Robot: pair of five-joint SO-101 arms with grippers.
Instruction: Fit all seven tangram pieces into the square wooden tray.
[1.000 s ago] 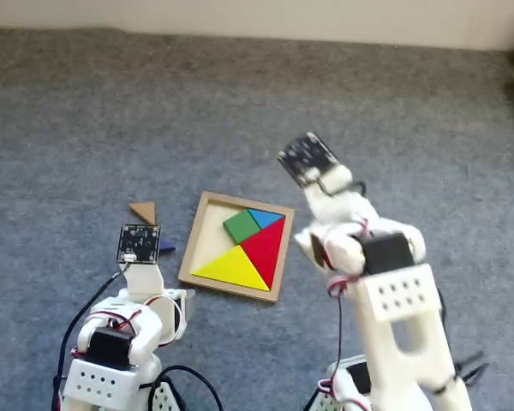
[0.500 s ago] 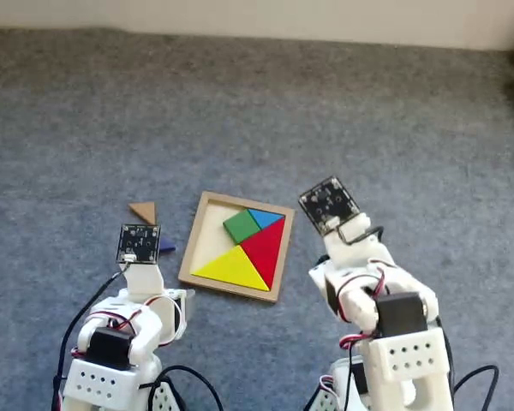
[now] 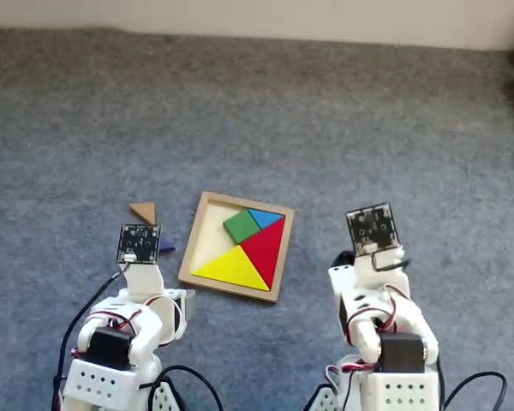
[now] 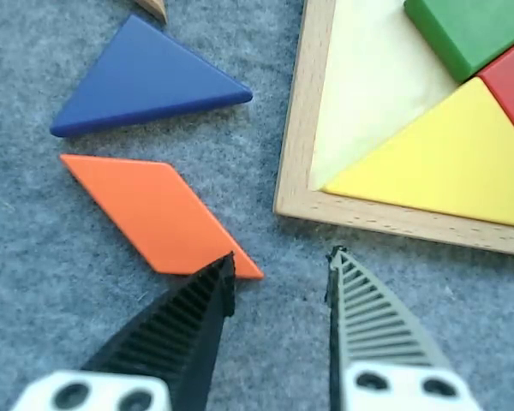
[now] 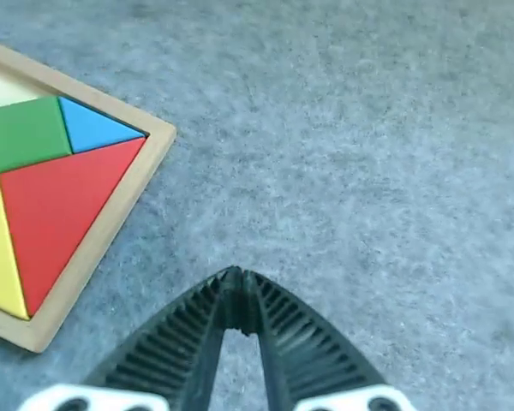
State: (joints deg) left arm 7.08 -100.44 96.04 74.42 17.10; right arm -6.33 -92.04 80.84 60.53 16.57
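Note:
The square wooden tray [image 3: 278,257] lies mid-table and holds a yellow triangle [image 3: 231,268], a red triangle [image 3: 265,244], a green square [image 3: 239,225] and a small light-blue triangle [image 3: 264,217]. Its left part is bare. Outside it, in the left wrist view, lie an orange parallelogram [image 4: 158,212], a dark blue triangle [image 4: 146,79] and the tip of a tan triangle [image 4: 152,7]. The tan triangle [image 3: 143,211] sits left of the tray. My left gripper [image 4: 278,261] is open, its dark finger touching the orange piece's corner. My right gripper [image 5: 238,278] is shut and holds nothing, over carpet right of the tray [image 5: 103,235].
Grey carpet [image 3: 368,111] covers the whole table. Both arm bases stand at the near edge, the left arm [image 3: 128,325] beside the tray's near-left corner and the right arm [image 3: 381,325] to its right. A pale wall strip runs along the far edge.
The right arm has drawn back from beside the tray's far-right corner toward its base and folded down. The left arm and all pieces have stayed put.

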